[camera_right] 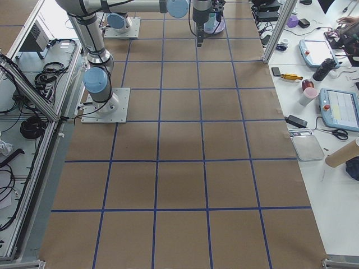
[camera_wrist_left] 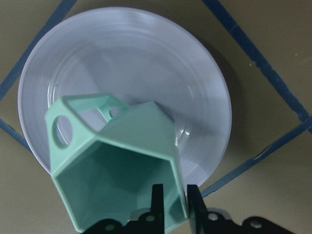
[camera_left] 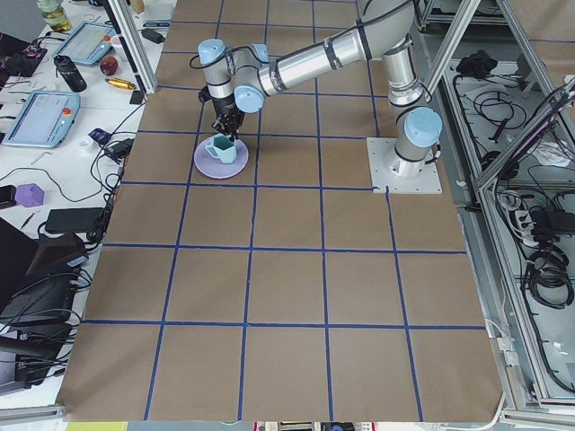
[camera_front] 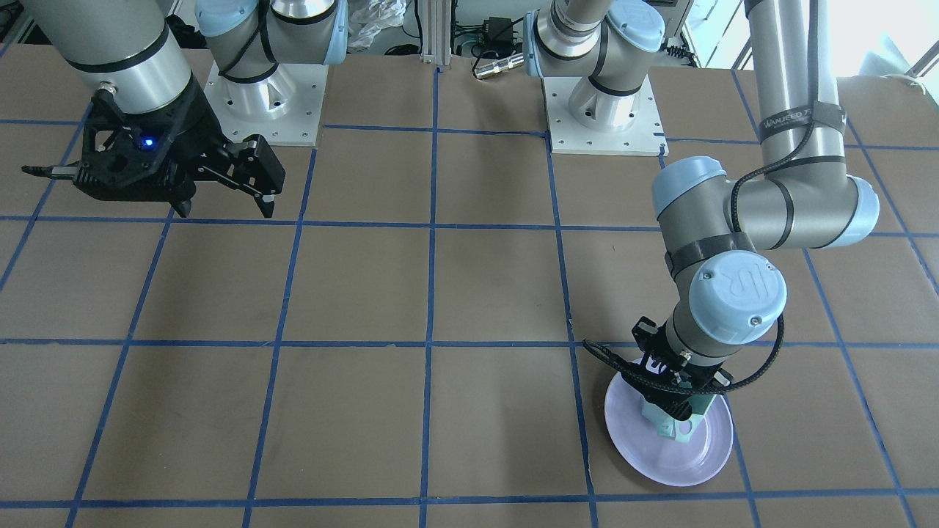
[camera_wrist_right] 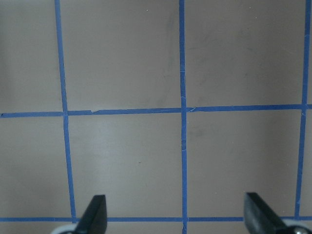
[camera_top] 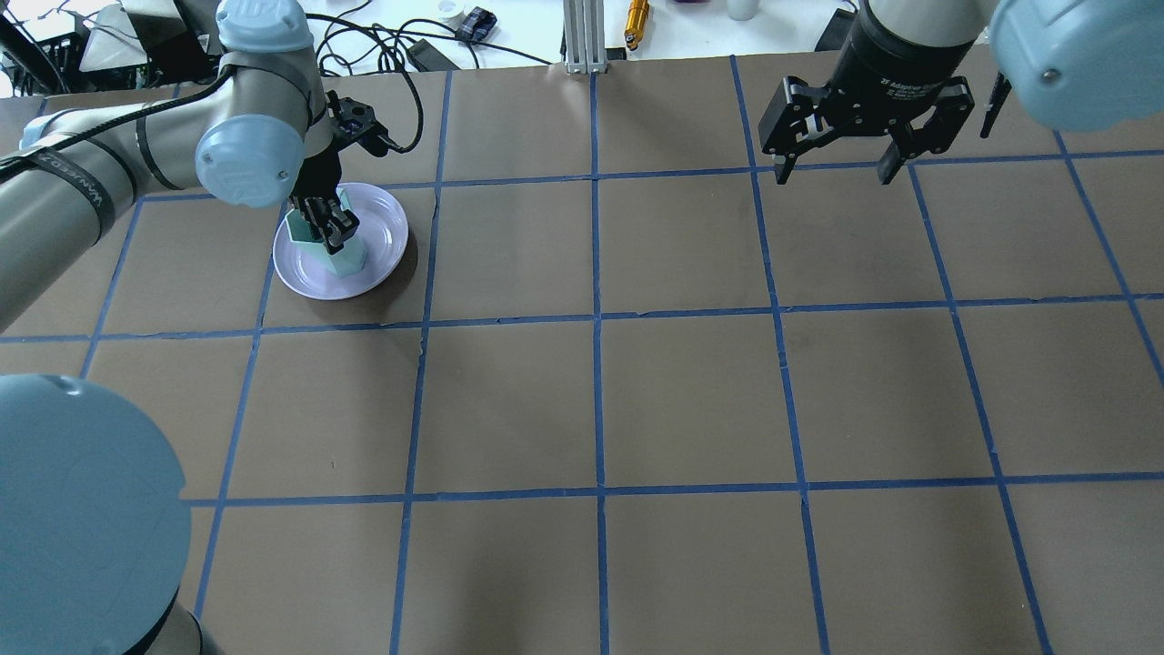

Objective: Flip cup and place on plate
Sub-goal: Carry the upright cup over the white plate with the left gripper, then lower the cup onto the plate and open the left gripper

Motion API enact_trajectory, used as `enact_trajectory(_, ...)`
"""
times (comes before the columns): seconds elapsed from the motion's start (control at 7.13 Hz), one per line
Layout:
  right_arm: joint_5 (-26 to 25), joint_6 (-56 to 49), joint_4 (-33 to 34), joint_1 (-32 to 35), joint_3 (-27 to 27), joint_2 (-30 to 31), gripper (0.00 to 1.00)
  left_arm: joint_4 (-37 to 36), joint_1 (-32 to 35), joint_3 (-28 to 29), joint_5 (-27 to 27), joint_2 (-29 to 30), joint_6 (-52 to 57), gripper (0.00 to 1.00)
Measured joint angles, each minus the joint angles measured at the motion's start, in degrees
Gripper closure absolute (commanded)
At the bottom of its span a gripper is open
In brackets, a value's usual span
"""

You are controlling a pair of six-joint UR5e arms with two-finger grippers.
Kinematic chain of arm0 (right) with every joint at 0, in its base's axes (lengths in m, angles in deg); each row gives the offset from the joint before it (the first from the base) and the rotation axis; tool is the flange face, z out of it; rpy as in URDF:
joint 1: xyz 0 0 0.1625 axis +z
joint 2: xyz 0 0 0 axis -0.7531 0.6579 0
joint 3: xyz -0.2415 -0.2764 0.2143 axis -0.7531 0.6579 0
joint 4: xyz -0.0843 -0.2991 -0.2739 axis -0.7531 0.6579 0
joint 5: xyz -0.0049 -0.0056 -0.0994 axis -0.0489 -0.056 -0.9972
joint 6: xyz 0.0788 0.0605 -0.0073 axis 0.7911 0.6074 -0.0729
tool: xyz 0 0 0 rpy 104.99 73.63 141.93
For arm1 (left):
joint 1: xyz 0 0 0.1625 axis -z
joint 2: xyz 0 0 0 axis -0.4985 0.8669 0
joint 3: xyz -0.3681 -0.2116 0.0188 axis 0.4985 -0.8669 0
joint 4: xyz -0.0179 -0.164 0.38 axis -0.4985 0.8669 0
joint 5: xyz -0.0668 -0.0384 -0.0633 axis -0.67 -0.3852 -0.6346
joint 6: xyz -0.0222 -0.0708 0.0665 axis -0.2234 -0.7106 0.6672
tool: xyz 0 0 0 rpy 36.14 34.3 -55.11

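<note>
The pale mint-green faceted cup [camera_wrist_left: 117, 165] is upright, mouth up, at the lavender plate [camera_wrist_left: 195, 92]. My left gripper [camera_wrist_left: 173, 202] is opening around the cup's rim wall, one finger inside and one outside. The handle with its round hole points away from the gripper. The cup [camera_top: 335, 253] and plate [camera_top: 382, 227] sit at the table's far left in the overhead view, under my left gripper [camera_top: 329, 227]. They also show in the front view: cup [camera_front: 678, 425], plate [camera_front: 645, 440]. Whether the cup's base touches the plate I cannot tell. My right gripper [camera_top: 835, 168] is open and empty, high at the far right.
The brown table [camera_top: 600, 400] carries a blue tape grid. The arm bases [camera_front: 264, 103] stand on white mounts at the robot side. Cables and small tools lie beyond the far edge [camera_top: 455, 23]. In the right wrist view only bare table shows between the open fingers [camera_wrist_right: 95, 214].
</note>
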Motion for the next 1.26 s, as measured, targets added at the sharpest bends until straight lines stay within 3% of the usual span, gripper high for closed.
enact_trajectory(0.42,0.00,0.00,0.00,0.00,-0.02,0.00,0.00,2.93,0.29,0.11,-1.17,-4.38,-0.61,0.00)
enact_trajectory(0.84,0.00,0.00,0.00,0.00,0.00,0.00,0.00,12.26,0.35,0.32,-3.24,-12.80,-4.04,0.01)
enact_trajectory(1.26,0.00,0.00,0.00,0.00,0.00,0.00,0.00,19.42,0.35,-0.29,-6.29,-22.08,-14.52,0.01)
